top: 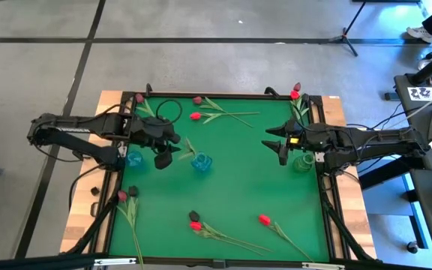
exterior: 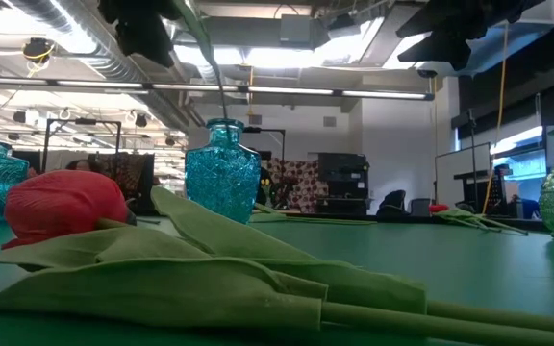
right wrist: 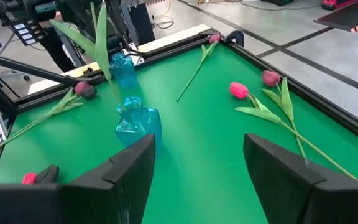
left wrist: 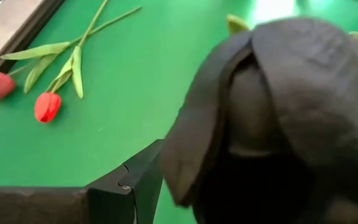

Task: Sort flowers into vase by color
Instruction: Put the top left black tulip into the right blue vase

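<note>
My left gripper (top: 167, 154) is over the table's left half, shut on a near-black flower (left wrist: 291, 112). The flower's head fills the left wrist view. Its green stem and leaves (right wrist: 99, 37) slant down to the mouth of the middle blue vase (top: 201, 161) (exterior: 221, 173). I cannot tell whether the stem's end is inside the vase. My right gripper (top: 276, 144) (right wrist: 197, 146) hovers open at the table's right, beside a green vase (top: 302, 162), with nothing between its fingers. Other flowers lie flat on the green mat. My left gripper holds the near-black flower at its upper end. The head hides the place of contact in the wrist view, where only one finger (left wrist: 135, 180) shows beside it. The flower is lifted clear of the table, head up by the gripper, and its stem (exterior: 210, 67) slants down toward the blue vase.
A second blue vase (top: 133, 159) stands under the left arm. Red and maroon flowers lie along the far edge (top: 195, 116) (top: 296, 91) and the near edge (top: 196, 225) (top: 264, 220) (top: 122, 196). One red flower (exterior: 65, 202) lies right in front of the low camera. A black frame (top: 328, 187) rims the mat.
</note>
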Motion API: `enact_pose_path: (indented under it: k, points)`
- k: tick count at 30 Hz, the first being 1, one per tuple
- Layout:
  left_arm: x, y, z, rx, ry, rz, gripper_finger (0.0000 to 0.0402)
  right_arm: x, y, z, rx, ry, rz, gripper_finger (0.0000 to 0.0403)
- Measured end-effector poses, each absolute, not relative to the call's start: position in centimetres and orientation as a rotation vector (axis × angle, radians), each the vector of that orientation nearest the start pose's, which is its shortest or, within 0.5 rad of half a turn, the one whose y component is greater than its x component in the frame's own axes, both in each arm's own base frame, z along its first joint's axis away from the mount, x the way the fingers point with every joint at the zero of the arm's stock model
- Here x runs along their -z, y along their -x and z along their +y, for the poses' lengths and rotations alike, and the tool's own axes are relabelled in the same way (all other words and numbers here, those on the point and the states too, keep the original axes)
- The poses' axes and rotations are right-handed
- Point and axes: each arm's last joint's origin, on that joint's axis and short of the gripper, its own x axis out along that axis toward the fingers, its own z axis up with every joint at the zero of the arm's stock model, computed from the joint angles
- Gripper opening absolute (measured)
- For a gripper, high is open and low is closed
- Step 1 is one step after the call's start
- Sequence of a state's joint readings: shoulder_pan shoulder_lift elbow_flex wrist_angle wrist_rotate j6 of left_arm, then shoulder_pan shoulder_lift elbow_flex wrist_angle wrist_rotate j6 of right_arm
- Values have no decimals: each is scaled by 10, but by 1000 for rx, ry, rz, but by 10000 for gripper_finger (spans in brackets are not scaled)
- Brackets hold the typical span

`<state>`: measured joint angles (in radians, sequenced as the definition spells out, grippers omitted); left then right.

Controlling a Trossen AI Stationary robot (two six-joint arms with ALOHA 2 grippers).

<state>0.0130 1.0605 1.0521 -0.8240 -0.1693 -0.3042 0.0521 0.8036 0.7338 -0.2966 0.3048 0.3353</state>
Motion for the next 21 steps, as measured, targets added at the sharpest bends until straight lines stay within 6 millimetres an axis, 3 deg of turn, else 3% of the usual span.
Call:
enact_pose_path:
  k: [7, 13, 21]
  points:
    - [-349, -195, 8, -244, 233, 759, 183, -302, -175, 0, 304, -239, 319, 244]
    - [-348, -191, 6, -205, 269, 818, 183, -302, -174, 0, 330, -233, 314, 244]
    - [-355, -186, 6, -189, 288, 754, 183, -302, -174, -1, 348, -229, 311, 244]
